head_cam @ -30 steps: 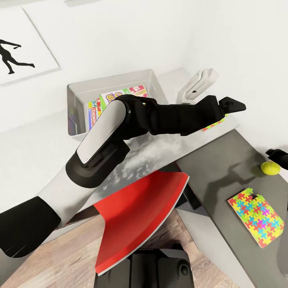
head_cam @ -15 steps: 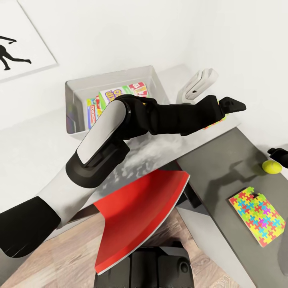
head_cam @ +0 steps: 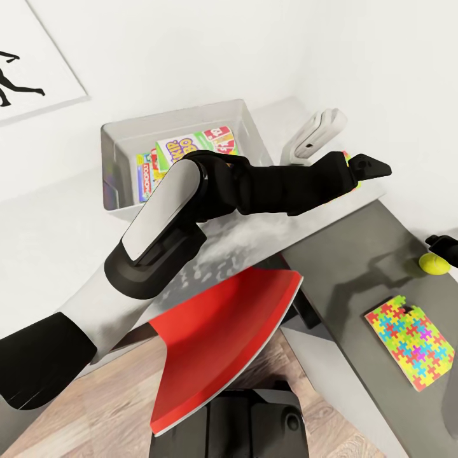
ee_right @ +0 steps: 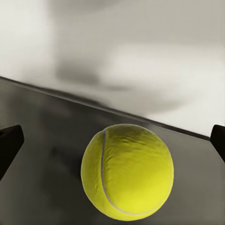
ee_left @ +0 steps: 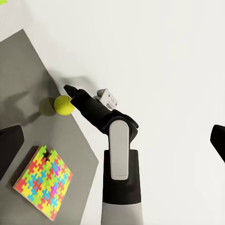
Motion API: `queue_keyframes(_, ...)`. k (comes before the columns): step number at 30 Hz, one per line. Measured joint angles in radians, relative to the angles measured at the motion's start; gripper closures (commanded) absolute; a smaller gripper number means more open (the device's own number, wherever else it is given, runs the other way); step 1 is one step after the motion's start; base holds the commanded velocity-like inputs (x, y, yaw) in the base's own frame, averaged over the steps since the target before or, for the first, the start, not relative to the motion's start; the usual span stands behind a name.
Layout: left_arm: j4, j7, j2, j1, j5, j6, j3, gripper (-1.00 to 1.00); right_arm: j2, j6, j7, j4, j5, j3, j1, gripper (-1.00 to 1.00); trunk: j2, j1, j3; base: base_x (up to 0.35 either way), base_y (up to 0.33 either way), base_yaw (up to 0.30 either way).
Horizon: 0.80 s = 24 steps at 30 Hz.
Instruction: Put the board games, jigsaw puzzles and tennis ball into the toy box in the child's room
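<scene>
Ball pickup looks underway: right gripper (ee_right: 112,140), fingers spread, faces the tennis ball (head_cam: 435,263) on the table's dark wing (head_cam: 356,254) beside 1 jigsaw puzzle (head_cam: 410,340); next, advance and close; left gripper (head_cam: 366,167) unclear.

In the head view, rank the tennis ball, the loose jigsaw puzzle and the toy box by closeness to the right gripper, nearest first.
From the right gripper at the view's right edge:
1. Tennis ball, right beside the fingertips on the dark grey wing.
2. Jigsaw puzzle, lying flat on the same wing, nearer the robot.
3. Toy box, far across on the light grey top, by the wall.
</scene>
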Motion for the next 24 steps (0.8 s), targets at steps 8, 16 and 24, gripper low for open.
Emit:
queue_keyframes(8, 0.0, 0.0, 0.0, 0.0, 0.0, 0.0, 0.0, -1.0, 0.0, 0.001, 0.001, 0.0, 0.0, 0.0, 0.002, -1.0, 0.0, 0.0, -0.001, 0.0, 0.0, 0.0)
queue_keyframes(16, 0.0, 0.0, 0.0, 0.0, 0.0, 0.0, 0.0, -1.0, 0.0, -0.001, 0.001, 0.007, 0.0, 0.001, 0.006, -1.0, 0.0, 0.0, -0.001, 0.0, 0.0, 0.0)
queue_keyframes(24, 0.001, 0.0, 0.0, 0.0, 0.0, 0.0, 0.0, -1.0, 0.0, -0.009, 0.001, 0.034, 0.0, 0.002, 0.004, -1.0, 0.0, 0.0, -0.004, 0.0, 0.0, 0.0)
